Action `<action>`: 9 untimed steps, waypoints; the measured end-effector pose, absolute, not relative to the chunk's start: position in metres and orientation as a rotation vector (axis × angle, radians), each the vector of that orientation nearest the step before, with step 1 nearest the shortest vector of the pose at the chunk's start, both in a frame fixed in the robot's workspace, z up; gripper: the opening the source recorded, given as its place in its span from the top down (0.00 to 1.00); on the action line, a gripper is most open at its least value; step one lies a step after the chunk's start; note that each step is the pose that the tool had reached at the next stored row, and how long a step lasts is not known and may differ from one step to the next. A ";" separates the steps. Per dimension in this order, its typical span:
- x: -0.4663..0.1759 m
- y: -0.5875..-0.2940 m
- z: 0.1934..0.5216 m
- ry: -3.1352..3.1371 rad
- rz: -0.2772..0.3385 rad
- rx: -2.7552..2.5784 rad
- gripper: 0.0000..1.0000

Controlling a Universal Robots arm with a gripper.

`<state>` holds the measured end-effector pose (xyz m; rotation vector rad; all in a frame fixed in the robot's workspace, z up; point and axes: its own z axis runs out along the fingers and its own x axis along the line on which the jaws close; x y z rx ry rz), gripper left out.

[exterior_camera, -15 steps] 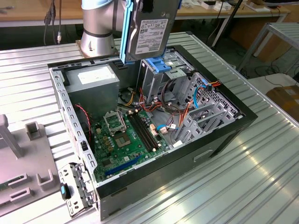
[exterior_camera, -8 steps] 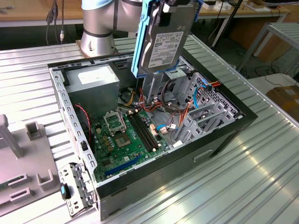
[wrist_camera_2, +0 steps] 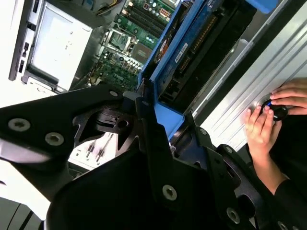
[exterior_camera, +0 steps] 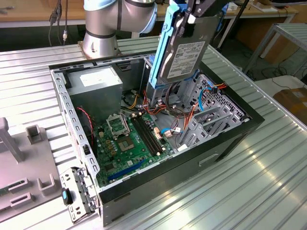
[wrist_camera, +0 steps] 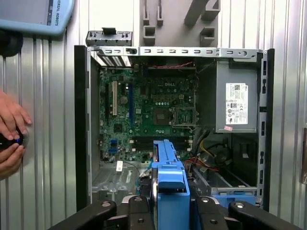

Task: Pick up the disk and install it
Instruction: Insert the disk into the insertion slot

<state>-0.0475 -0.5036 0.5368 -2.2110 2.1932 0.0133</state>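
Ribbed metal table (exterior_camera: 268, 182); tool (exterior_camera: 190, 18) clamps disk (exterior_camera: 184, 52) (near upright) over open case (exterior_camera: 144, 186).

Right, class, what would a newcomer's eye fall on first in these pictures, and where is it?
The disk in its blue frame, held nearly upright by the gripper above the open computer case. Next, the green circuit board on the case floor, and a person's hand on the table beside it.

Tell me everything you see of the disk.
The disk is a flat dark grey rectangular drive with a pale label on its face, framed by a bright blue plastic carrier. It hangs nearly upright, slightly tilted, over the open computer case. The gripper clamps its upper end. Whether its lower end touches anything cannot be told.
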 end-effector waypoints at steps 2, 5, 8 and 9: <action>-0.037 -0.506 0.536 2.193 0.013 -2.211 0.63; -0.020 -0.513 0.536 2.193 0.013 -2.211 0.63; -0.015 -0.530 0.535 2.193 0.013 -2.211 0.63; -0.014 -0.532 0.535 2.193 0.013 -2.211 0.63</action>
